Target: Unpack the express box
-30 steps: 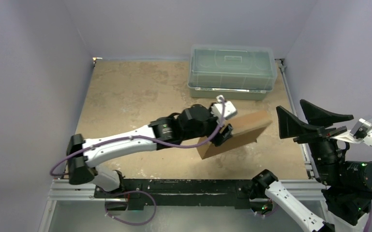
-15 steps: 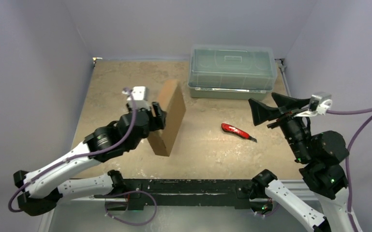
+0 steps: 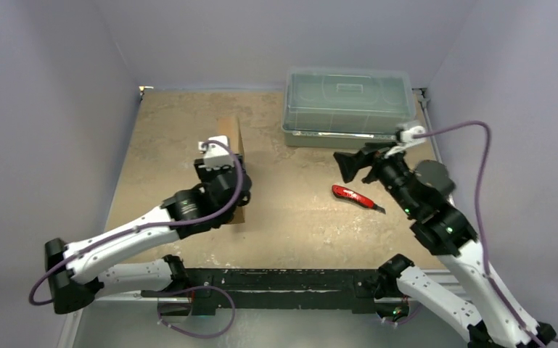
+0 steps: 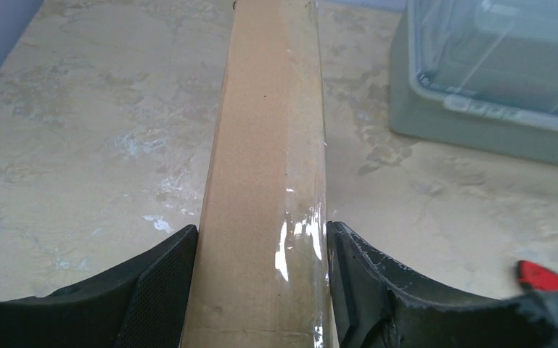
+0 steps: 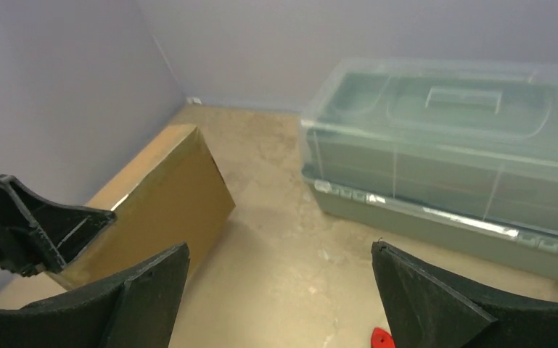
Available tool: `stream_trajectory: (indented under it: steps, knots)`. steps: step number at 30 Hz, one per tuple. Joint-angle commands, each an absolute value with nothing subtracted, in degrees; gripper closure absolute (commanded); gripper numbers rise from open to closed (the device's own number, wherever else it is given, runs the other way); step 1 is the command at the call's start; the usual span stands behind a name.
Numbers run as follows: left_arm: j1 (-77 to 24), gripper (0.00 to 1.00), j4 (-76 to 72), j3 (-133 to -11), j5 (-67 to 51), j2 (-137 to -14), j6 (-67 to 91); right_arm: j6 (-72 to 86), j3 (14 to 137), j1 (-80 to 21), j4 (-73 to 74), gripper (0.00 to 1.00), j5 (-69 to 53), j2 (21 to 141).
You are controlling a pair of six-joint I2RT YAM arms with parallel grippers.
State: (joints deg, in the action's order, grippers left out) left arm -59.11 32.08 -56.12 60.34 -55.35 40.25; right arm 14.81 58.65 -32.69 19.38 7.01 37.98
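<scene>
left gripper [image 4: 260, 286] clamps box [image 4: 268, 130], which stands on edge, left of centre | knife [image 3: 355, 197] lies free to its right | right gripper [image 3: 354, 164] wide, empty, near knife | step: steadying box; next probably: right picks knife, cuts tape [image 4: 303, 232]

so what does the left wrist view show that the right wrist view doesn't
Only the left wrist view: the clear tape along the express box top edge, with the left hand pinching both sides. Only the right wrist view: the right hand open with nothing in it, the box's broad side, and the lid handle of the plastic bin. Both: the box on edge, the bin, the tabletop, a sliver of the red cutter.
</scene>
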Motion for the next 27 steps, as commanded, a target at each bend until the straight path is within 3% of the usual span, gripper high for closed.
stream_trajectory:
  steps: [1, 6, 12, 21, 27]
  knots:
    - [-59.24, 0.99, 23.64, -52.75, 66.65, -62.72, 39.07, 12.11, 51.45, -32.92, 16.36, 0.01, 4.46, 47.23]
    - [-59.24, 0.99, 19.36, -49.33, 64.17, -64.73, 42.31, 16.72, 49.87, -32.8, 17.02, 0.01, 8.36, 57.73]
    - [-59.24, 0.86, 19.35, -45.79, 59.47, -65.03, 48.22, 17.87, 48.35, -32.81, 18.98, 0.01, 9.79, 64.65]
    - [-59.24, 0.33, 23.22, -47.47, 54.82, -61.27, 47.51, 40.37, 50.4, -31.74, 28.43, 0.01, 32.81, 71.46]
    - [-59.24, 0.09, 24.42, -49.65, 51.97, -56.99, 44.0, 39.07, 47.51, -22.14, 23.04, 0.01, 26.15, 72.63]
